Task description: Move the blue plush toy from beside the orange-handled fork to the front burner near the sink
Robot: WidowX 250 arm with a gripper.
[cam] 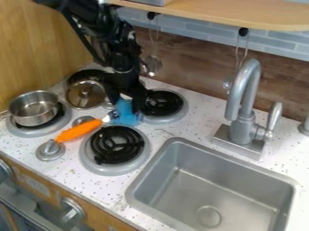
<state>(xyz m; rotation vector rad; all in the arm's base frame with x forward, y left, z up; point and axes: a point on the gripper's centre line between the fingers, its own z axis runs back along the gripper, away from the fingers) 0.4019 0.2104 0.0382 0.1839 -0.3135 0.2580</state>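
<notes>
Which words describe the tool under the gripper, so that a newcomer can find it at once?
Left of the steel sink are round burners. Among them, at the black gripper, is the tool: blue head, thick orange handle, the only orange thing there.

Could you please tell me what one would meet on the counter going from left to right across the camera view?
Silver pot → orange utensil handle → its blue head, by the black gripper → rear right burner → gray faucet
</notes>
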